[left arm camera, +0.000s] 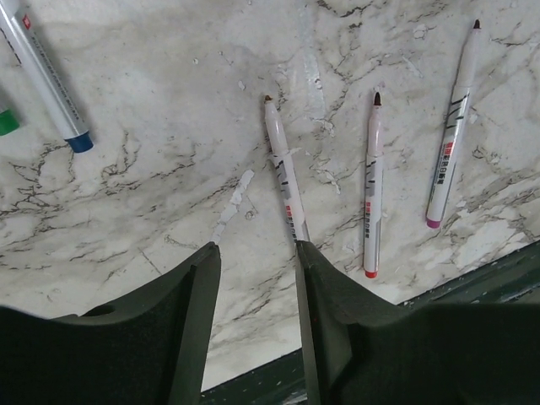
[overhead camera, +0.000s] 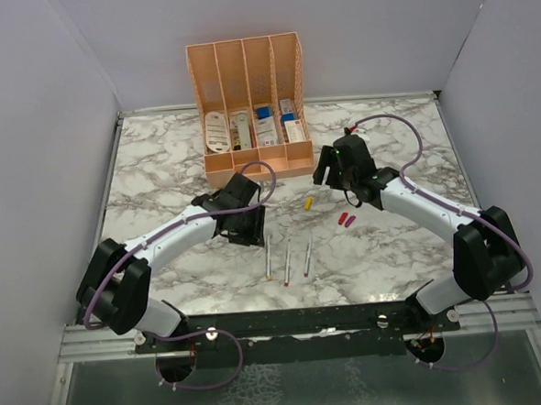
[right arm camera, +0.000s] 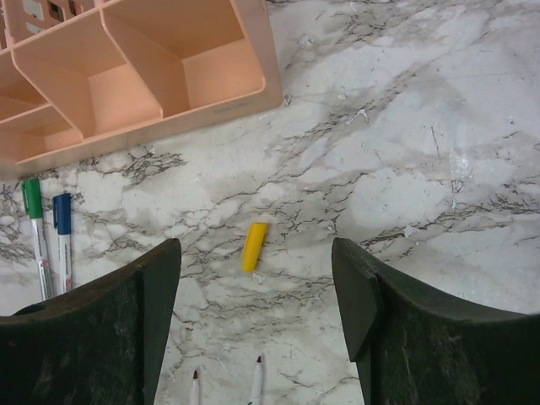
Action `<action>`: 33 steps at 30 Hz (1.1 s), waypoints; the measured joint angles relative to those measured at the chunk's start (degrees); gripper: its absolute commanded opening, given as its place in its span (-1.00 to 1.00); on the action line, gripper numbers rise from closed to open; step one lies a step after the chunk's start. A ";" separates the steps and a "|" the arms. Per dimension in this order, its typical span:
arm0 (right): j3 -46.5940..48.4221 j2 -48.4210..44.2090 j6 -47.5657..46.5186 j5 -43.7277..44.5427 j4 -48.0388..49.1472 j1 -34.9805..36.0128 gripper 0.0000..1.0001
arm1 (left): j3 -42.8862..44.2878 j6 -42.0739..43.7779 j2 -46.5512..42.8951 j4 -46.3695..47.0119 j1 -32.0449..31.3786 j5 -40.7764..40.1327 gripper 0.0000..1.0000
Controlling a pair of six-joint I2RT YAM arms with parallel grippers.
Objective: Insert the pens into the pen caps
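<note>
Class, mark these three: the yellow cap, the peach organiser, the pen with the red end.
yellow cap [right arm camera: 254, 246], right wrist view, mid-body.
peach organiser [right arm camera: 221, 82], right wrist view, compartment wall.
red-ended pen [left arm camera: 372, 190], left wrist view, mid-barrel.

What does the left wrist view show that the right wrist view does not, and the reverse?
Only left wrist: barrels of three uncapped grey-white stick pens, the red-ended pen, the magenta-ended pen and a third pen with its end hidden, plus the dark rail at the table edge. Only right wrist: the small yellow bullet-shaped plastic cap and the peach plastic organiser. Both: the white grey-veined marble tabletop, the blue-capped pen beside the green-capped pen, and uncapped pen tips, just two in the right wrist view.
</note>
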 measured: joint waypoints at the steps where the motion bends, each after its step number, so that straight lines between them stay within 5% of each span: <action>1: 0.00 0.00 0.00 -0.20 0.00 0.00 0.41 | 0.00 0.00 0.42 0.00 -0.04 0.00 -0.11; 33: -0.02 -0.94 -2.25 -3.50 1.66 0.00 0.41 | 2.93 -0.81 12.90 -0.52 -7.17 -0.68 0.01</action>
